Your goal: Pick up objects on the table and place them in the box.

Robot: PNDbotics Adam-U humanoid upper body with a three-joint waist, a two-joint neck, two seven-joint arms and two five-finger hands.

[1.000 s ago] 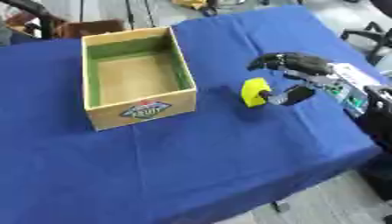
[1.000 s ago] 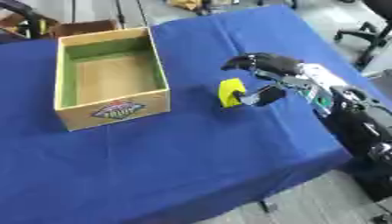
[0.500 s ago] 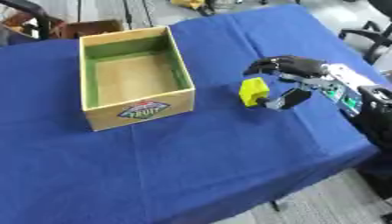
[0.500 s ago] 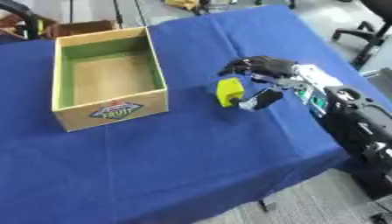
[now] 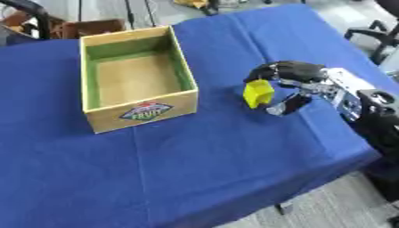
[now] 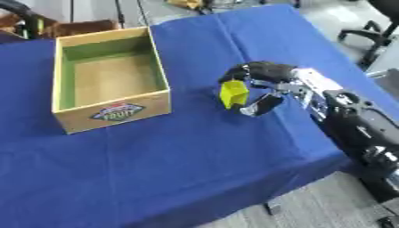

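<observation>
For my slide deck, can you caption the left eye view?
Right hand pinches a yellow block beside the open box on the blue table.

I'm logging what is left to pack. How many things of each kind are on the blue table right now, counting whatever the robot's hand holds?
Yellow block, pinched in the right hand: 1
Open cardboard fruit box, nothing visible inside: 1
Total: 2 things on the blue table
</observation>
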